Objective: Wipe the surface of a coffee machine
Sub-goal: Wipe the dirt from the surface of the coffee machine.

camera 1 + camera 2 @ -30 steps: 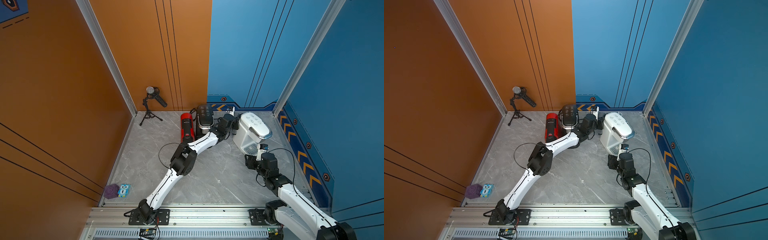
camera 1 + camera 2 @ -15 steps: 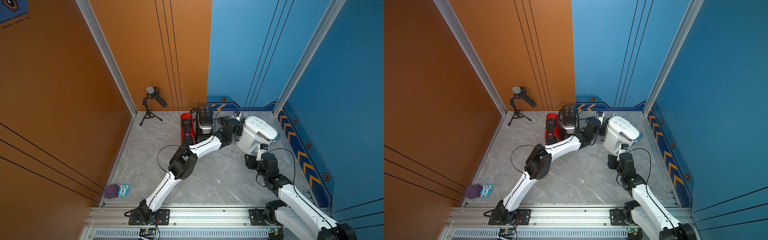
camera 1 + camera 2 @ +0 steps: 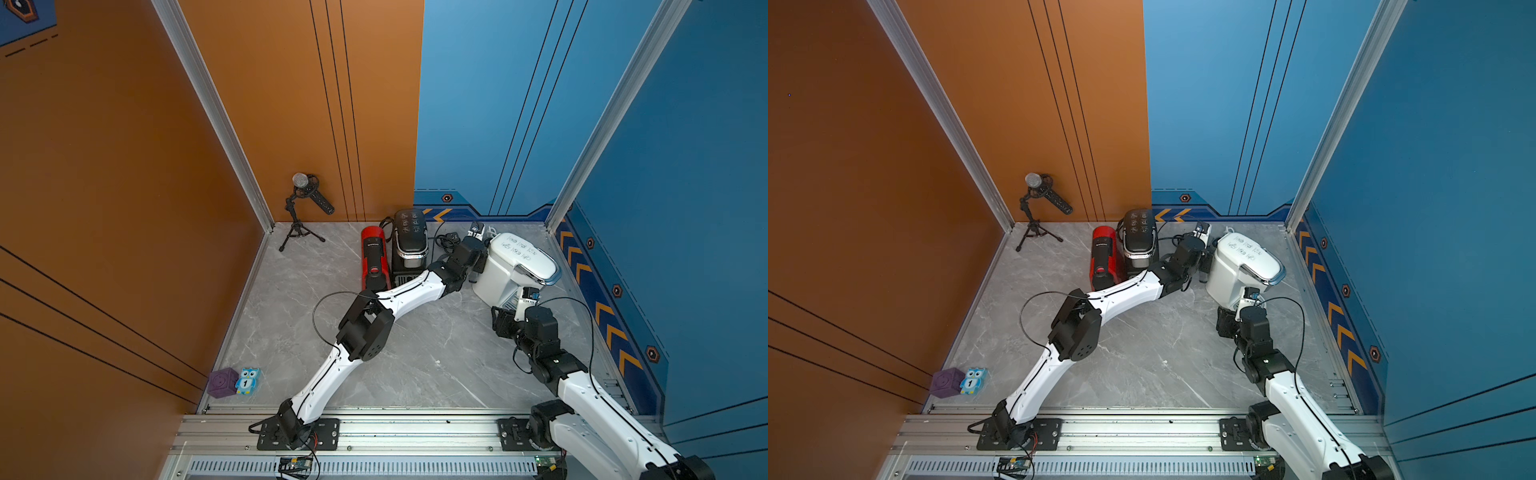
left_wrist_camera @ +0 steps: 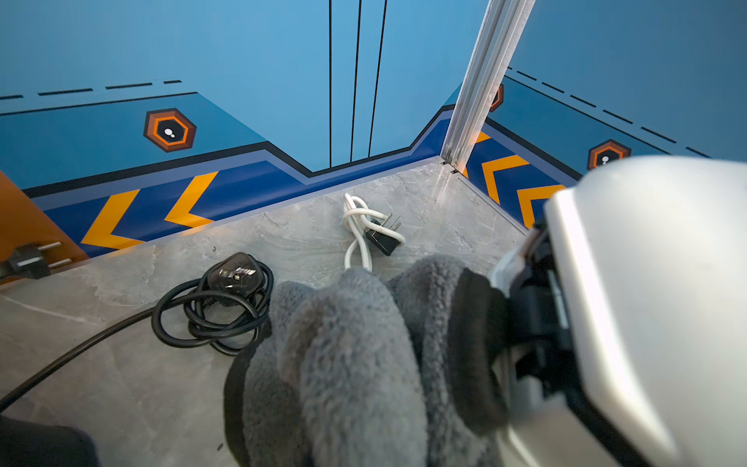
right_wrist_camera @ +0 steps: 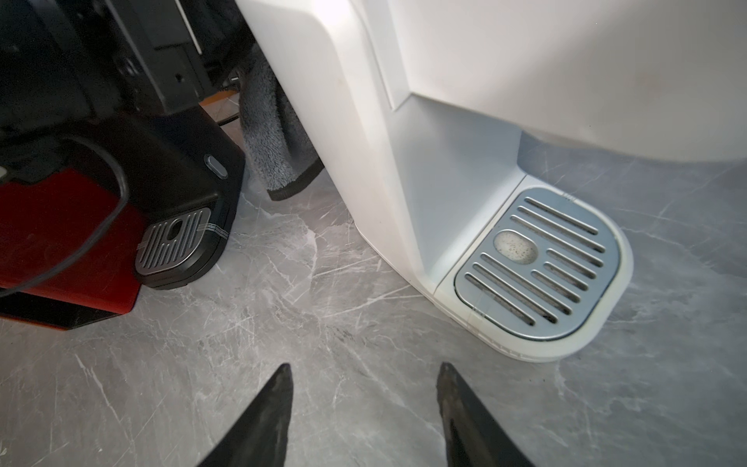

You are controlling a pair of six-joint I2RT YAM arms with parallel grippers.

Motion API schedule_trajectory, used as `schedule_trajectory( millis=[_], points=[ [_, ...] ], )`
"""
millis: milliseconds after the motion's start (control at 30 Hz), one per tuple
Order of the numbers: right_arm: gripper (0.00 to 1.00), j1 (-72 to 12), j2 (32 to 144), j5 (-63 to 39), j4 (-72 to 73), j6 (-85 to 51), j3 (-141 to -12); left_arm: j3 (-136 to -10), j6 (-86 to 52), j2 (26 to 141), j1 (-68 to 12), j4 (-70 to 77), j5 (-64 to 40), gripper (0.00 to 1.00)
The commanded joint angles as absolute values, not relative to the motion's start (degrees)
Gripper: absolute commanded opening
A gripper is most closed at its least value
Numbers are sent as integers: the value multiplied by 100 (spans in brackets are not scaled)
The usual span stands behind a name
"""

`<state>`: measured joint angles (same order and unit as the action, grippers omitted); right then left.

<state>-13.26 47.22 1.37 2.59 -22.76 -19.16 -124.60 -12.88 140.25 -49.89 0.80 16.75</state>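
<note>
My left pincer (image 3: 478, 268) is clamped on the grey cloth (image 4: 355, 343), whose folds hide the jaws. The white machine (image 3: 505, 270) stands upright just to this pincer's right. Its side wall appears to touch the cloth, and the wipe must run along that wall. My left arm is the nearer. My right pincer (image 5: 364, 368) is spread and empty, in front of the drip tray (image 5: 537, 263) and apart from it. Only the right wrist view shows the cloth's tail hanging beside the wall, near the floor (image 5: 283, 323). In both top views it is too small to judge.

Three coffee machines (image 3: 498, 274), one grey cloth (image 4: 355, 364), one microphone (image 3: 300, 180), two small toys (image 3: 224, 382), two arms (image 3: 399, 291).
</note>
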Motion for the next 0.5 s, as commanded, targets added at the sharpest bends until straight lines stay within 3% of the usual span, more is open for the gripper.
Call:
schedule_trajectory(
  millis=[0, 300, 467],
  points=[
    [58, -1368, 4764, 217, 237, -2232, -1973, -12838, -989, 13634, -4966, -311, 1797, 0],
    [58, -1366, 4864, 184, 305, -2250, -1973, -13554, -391, 13637, -5007, -249, 2780, 0],
    [58, -1370, 4974, 110, 378, -2268, -2002, -13731, -301, 13804, -5136, -232, 2821, 0]
  ],
)
